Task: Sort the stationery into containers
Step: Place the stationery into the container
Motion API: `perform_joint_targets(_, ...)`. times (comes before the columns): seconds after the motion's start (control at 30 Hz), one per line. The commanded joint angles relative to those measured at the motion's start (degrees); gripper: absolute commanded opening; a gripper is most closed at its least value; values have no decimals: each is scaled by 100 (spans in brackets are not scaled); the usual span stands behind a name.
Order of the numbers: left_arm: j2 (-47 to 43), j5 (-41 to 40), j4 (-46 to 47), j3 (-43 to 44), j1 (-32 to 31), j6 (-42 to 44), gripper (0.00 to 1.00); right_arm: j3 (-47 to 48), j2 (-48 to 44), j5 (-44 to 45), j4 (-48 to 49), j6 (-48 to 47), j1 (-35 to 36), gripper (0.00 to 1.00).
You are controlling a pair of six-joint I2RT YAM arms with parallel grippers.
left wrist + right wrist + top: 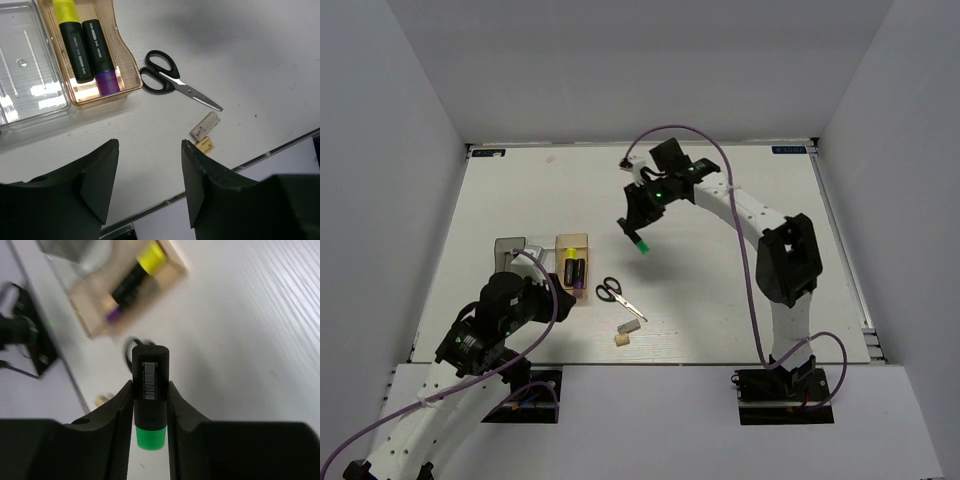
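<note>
Right tool (150,387), green-ended highlighter (150,371) clamped between its two fingers (119,412)

Lab test cell w/ white walls (620,60) round table (550,190).

A white table (720,290) filled the space, its top finely ribbed and evenly lit, with only soft shadows. Plain pale grey walls closed it in: a back wall (640,70), a left wall (380,180) and a right wall (910,180). A white panel (650,420) lay along the table's near edge.
</note>
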Motion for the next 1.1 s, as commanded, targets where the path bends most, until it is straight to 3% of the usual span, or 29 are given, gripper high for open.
perform_joint_targets(0.0,-84,318,49,-74,-19,-81,61,541,540,-1123,857,1388,320,0)
perform_joint_targets(0.13,22,537,-153,57,-19,-46,47,375,551,-895,2451,2121,698,0)
perform_joint_targets(0.4,-162,591,-382,-4,-10,-99,47,656,1105,-8,3455,3493,1050,0)
perform_joint_targets(0.67,-198,687,-435,-13,-10,-107,50,866,1561,625,3466,3784,1393,0)
perform_joint_targets(0.87,-171,740,-514,22,-19,-55,51,1069,1676,977,3176,3327,1604,0)
perform_joint_targets(0.9,-180,723,-549,31,-10,-46,51,1069,1667,977,3158,3300,1621,2)
perform_joint_targets(0.93,-180,740,-558,31,-19,-37,51,1043,1650,951,3132,3222,1648,15)
perform_joint_targets(1.0,-154,723,-567,40,-10,-37,51,972,1606,942,3122,3151,1657,26)
perform_joint_targets(1.03,-136,766,-576,57,-19,-11,51,937,1536,951,3097,3098,1648,37)
perform_joint_targets(1.07,-110,767,-593,66,-10,-11,51,850,1527,968,3088,3063,1648,39)
